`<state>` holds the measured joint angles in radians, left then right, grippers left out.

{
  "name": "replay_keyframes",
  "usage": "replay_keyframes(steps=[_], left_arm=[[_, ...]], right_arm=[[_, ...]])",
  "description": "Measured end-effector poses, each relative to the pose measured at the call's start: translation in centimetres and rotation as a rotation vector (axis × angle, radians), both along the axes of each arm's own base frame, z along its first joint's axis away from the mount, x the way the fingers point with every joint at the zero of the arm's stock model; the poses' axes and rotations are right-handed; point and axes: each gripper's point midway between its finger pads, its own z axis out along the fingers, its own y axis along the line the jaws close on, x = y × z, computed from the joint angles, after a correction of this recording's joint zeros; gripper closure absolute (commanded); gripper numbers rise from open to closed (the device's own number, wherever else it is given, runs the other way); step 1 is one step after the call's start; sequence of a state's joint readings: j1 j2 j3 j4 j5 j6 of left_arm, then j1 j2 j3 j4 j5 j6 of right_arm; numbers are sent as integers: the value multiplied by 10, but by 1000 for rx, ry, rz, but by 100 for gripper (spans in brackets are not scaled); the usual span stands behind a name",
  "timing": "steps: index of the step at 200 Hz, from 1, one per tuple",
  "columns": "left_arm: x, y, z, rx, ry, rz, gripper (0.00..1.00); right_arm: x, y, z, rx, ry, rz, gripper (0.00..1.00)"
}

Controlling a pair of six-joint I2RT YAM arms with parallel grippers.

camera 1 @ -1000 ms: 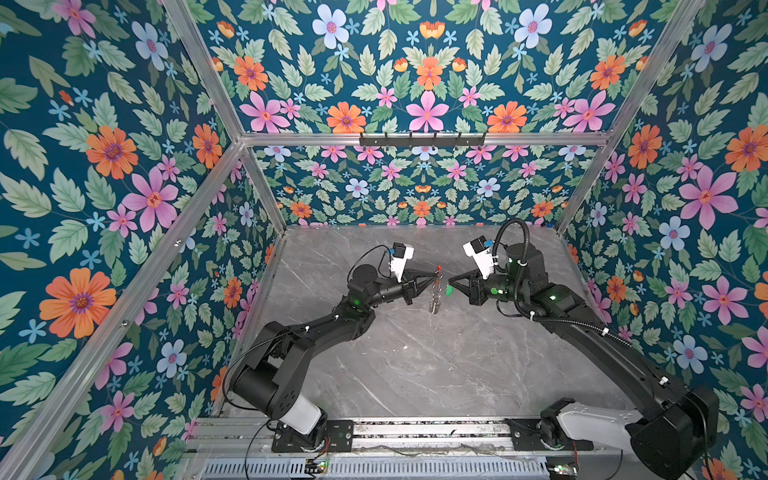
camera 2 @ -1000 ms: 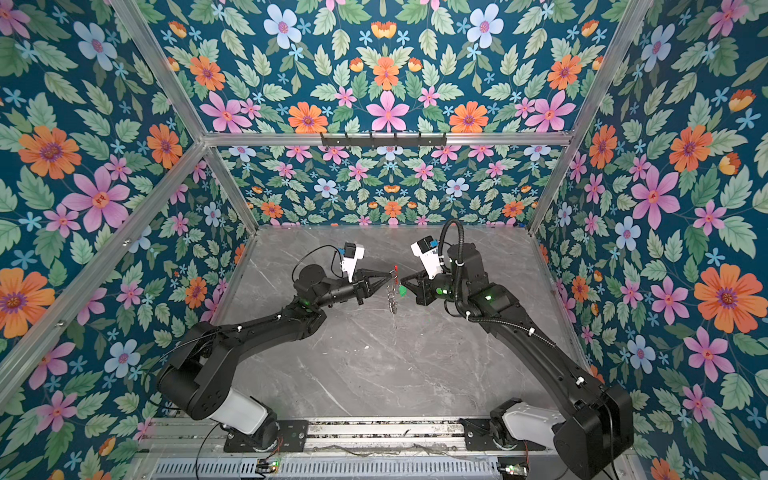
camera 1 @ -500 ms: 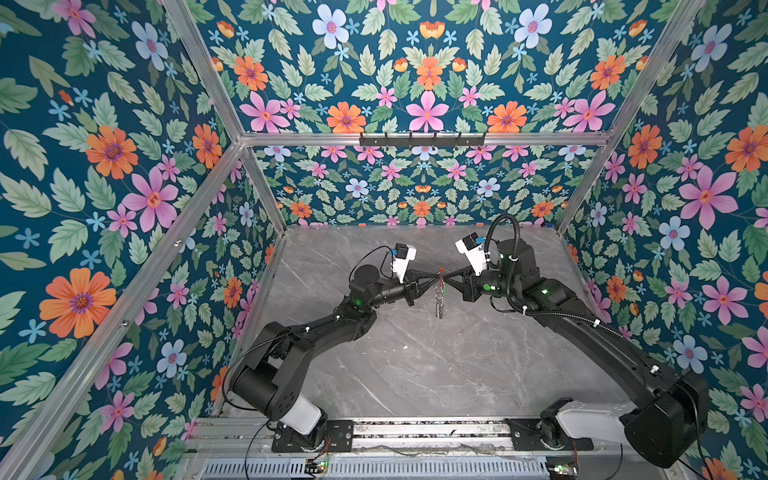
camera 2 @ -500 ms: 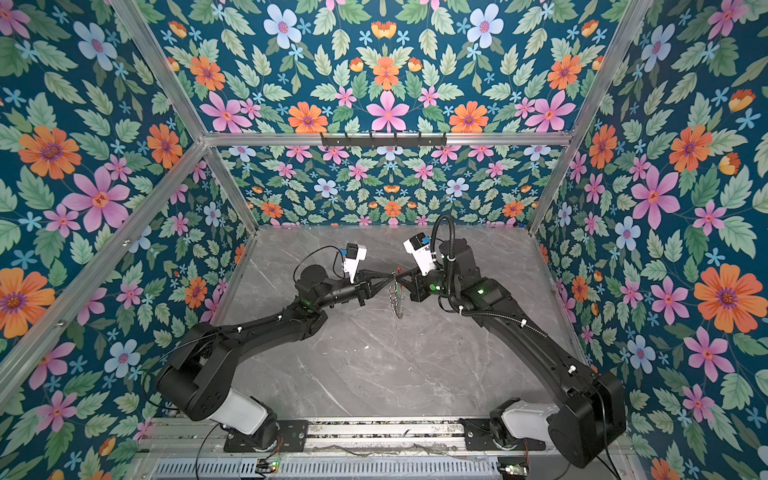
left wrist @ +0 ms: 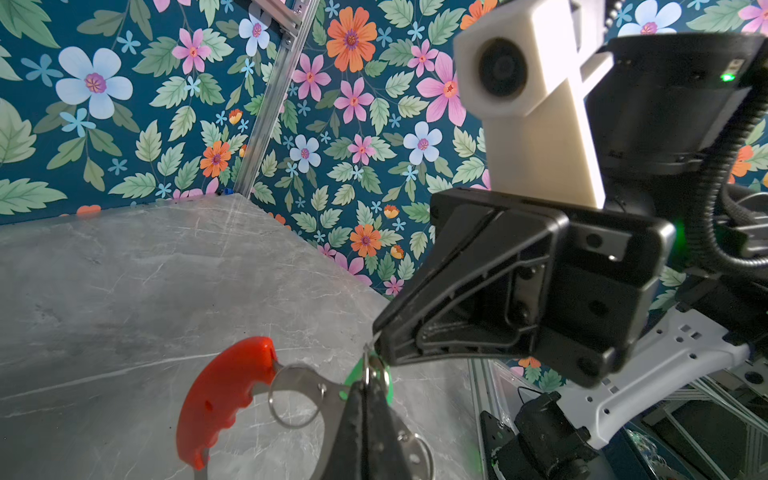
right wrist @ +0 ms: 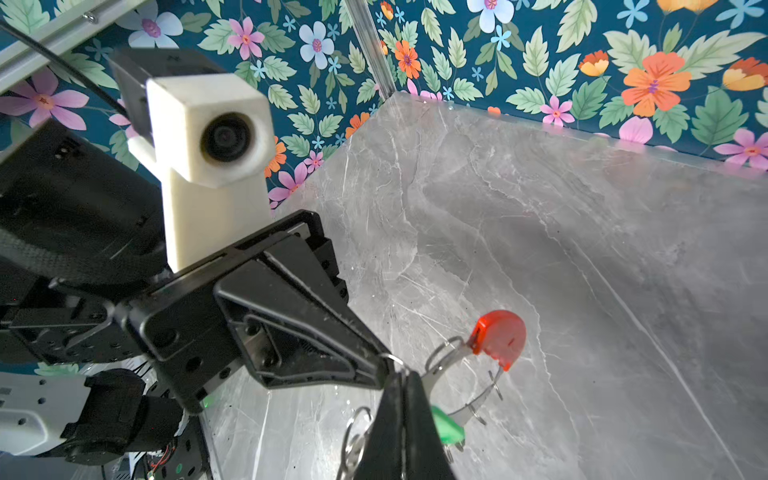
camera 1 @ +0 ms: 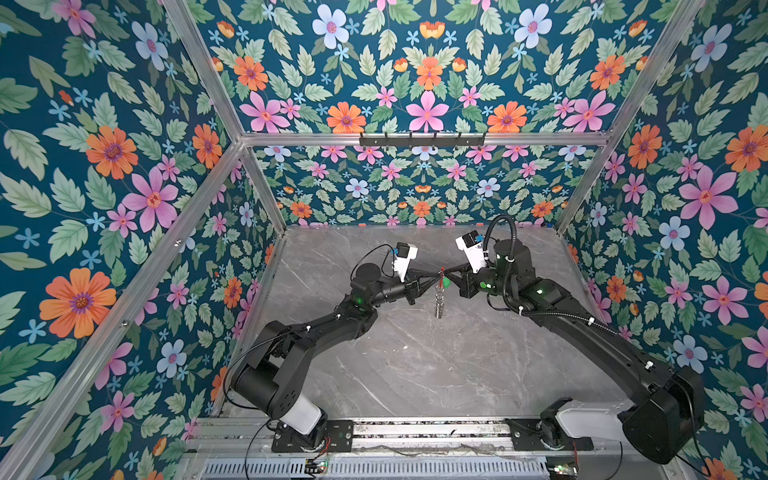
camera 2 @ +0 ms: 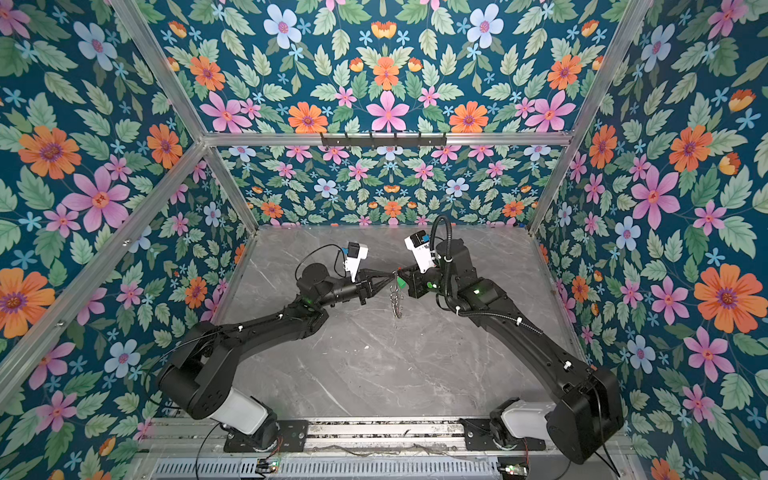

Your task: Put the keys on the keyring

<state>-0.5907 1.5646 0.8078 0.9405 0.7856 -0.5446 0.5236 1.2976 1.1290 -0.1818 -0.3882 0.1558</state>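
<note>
The keyring (camera 1: 439,300) (camera 2: 396,301) hangs edge-on above the middle of the table in both top views. My left gripper (camera 1: 435,276) (left wrist: 365,384) is shut on its grey metal band, near the red plastic arc (left wrist: 224,395) (right wrist: 500,336). My right gripper (camera 1: 452,274) (right wrist: 401,376) is shut on the key, whose green head (camera 1: 446,282) (right wrist: 446,428) sticks out beside the fingers. The two gripper tips meet almost nose to nose, with the green head (left wrist: 388,386) right against the ring's band. The key's shaft is hidden between the fingers.
The grey marble table (camera 1: 415,365) is walled in by flowered panels on an aluminium frame. A black hook rail (camera 1: 422,139) runs along the back wall. Both arm bases stand on the metal rail (camera 1: 428,430) at the front edge.
My right gripper has moved left with the green key until it meets the keyring and the left gripper's tip. The left arm has barely moved.
</note>
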Motion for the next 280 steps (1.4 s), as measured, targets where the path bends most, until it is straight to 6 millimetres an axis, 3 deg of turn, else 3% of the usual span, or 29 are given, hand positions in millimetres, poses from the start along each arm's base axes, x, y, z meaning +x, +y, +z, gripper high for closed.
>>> replay_keyframes(steps=[125, 190, 217, 280], left_arm=[[1, -4, 3, -18, 46, -9, 100], [6, -3, 4, -49, 73, 12, 100], [-5, -6, 7, -54, 53, -40, 100], [-7, -5, 10, -65, 35, -43, 100]], right_arm=[[8, 4, -4, 4, -10, -47, 100], [26, -7, -8, 40, 10, -210, 100], [41, -22, -11, 35, 16, -330, 100], [33, -27, -9, 66, 36, -351, 100]])
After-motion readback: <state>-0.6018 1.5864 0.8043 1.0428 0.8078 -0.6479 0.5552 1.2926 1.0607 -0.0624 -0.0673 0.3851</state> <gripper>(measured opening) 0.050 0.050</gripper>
